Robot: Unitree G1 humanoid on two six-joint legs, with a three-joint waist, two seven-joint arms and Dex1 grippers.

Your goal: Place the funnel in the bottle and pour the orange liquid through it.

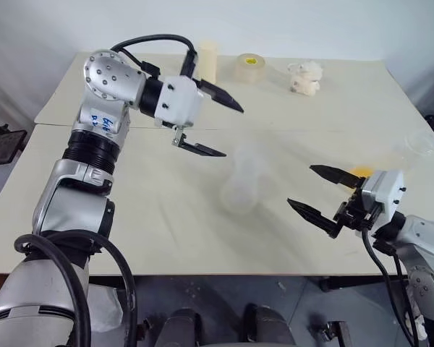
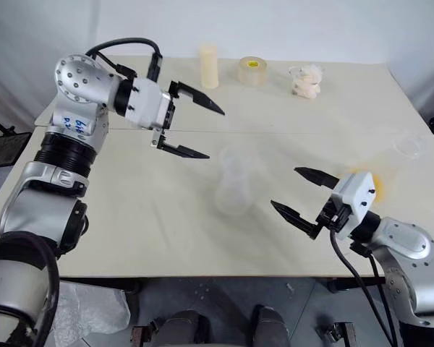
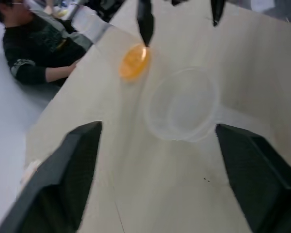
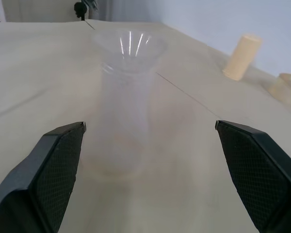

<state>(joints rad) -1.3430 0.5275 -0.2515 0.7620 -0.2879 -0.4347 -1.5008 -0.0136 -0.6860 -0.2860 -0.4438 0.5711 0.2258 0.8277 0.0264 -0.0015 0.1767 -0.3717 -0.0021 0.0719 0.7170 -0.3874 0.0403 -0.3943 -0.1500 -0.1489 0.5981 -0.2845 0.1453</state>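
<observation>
Two open pincers flank the bottle mid-worktop, the funnel seated in its neck. Left pincer hangs wide just above; right pincer waits wide beside it. Orange liquid sits beyond the right pincer, apparently unpoured. Cream cylinder and tape roll stand well behind.

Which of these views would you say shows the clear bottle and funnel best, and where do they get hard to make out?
Right wrist view: best; the funnel catches bright streaks and sits in the bottle, whose walls show faintly. Left eye view: the bottle nearly melts into the pale table. Left wrist view: soft and blurred, the funnel only a hazy ring, though the orange liquid stands out.
</observation>
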